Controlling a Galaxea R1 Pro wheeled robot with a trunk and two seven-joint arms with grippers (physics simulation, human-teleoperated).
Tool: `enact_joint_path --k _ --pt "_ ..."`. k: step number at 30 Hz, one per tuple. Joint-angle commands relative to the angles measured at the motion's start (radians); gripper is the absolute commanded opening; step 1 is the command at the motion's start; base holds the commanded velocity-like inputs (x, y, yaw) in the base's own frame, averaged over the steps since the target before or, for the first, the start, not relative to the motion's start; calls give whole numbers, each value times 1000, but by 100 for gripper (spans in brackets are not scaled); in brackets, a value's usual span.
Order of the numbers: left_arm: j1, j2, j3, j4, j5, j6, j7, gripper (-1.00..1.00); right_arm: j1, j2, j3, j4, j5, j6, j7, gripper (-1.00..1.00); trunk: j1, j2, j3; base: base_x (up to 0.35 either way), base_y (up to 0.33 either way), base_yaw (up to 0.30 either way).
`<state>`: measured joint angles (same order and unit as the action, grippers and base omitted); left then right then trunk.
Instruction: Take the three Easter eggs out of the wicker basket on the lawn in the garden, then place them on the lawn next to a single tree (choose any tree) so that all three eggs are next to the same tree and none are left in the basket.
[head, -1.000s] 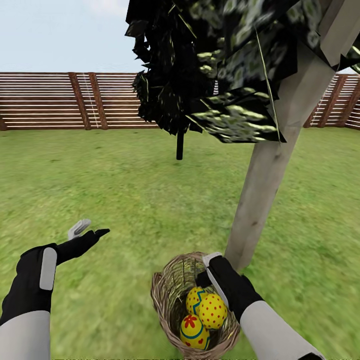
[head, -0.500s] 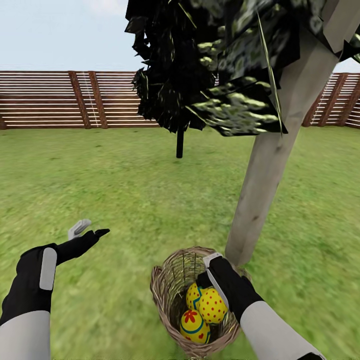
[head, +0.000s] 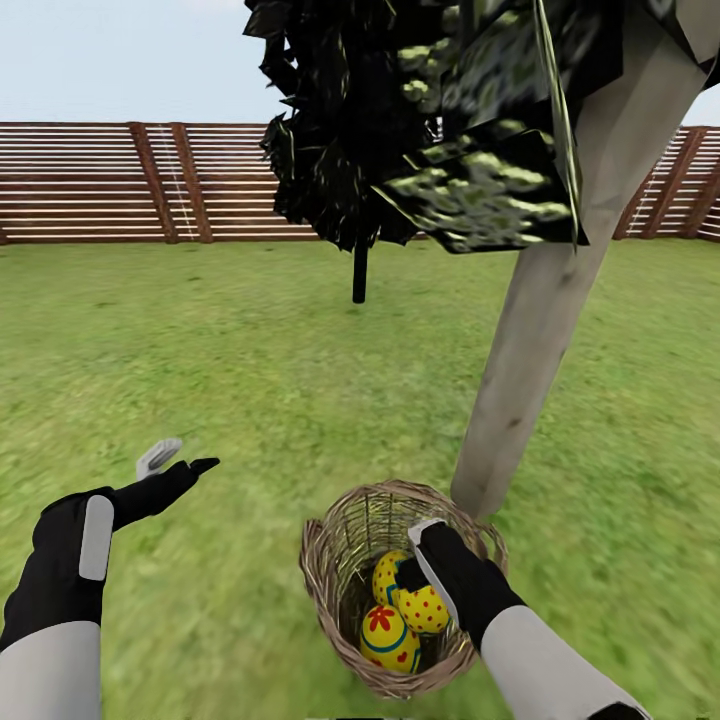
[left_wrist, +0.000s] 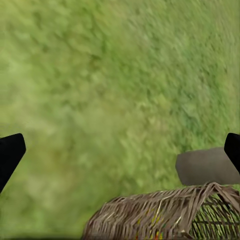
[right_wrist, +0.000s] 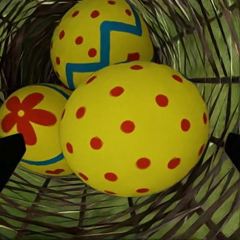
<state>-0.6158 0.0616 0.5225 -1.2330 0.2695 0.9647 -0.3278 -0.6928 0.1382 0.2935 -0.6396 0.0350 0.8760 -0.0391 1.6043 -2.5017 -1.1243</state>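
The wicker basket (head: 330, 560) stands on the lawn (head: 250, 380) at the foot of the thick pale-trunked tree (head: 530, 350). Three yellow Easter eggs lie in it: a red-dotted egg (head: 428, 610) (right_wrist: 135, 130) on top, a blue-zigzag egg (head: 385, 575) (right_wrist: 100, 40) behind it, and a flower egg (head: 385, 640) (right_wrist: 30, 125) beside it. My right gripper (head: 408, 565) (right_wrist: 120, 152) is down inside the basket, open, with its black fingertips (right_wrist: 10, 155) on either side of the dotted egg. My left gripper (head: 178, 458) (left_wrist: 120, 152) hovers open over bare grass, well left of the basket (left_wrist: 160, 217).
A thin black-trunked dark tree (head: 359, 270) stands farther back on the grass. The brown slat fence (head: 100, 185) closes the garden at the rear. Dark blocky leaves (head: 470, 180) hang low over the basket. Open grass stretches to the left and ahead.
The whole view has tilted a little, shifting the scene upward. My right gripper has sunk from the basket's rim down inside it toward the dotted egg. The left arm holds still.
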Motion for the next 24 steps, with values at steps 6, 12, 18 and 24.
enact_joint_path --k 6,12,18,24 --pt "-1 0 1 1 -5 5 -8 100 -1 -1 3 3 3 5 -2 100 2 -2 -24 0 0 0" --pt "-1 0 1 0 -5 4 -8 100 -1 -2 3 -1 8 2 -6 100 3 -2 -32 0 0 0" --pt "-1 0 1 1 -6 4 -8 100 -1 -3 3 -8 14 -10 -7 100 3 -2 -32 0 0 0" --pt "-1 0 1 0 -5 3 -8 100 -1 -2 3 -13 15 -15 -54 100 3 -2 -32 0 0 0"
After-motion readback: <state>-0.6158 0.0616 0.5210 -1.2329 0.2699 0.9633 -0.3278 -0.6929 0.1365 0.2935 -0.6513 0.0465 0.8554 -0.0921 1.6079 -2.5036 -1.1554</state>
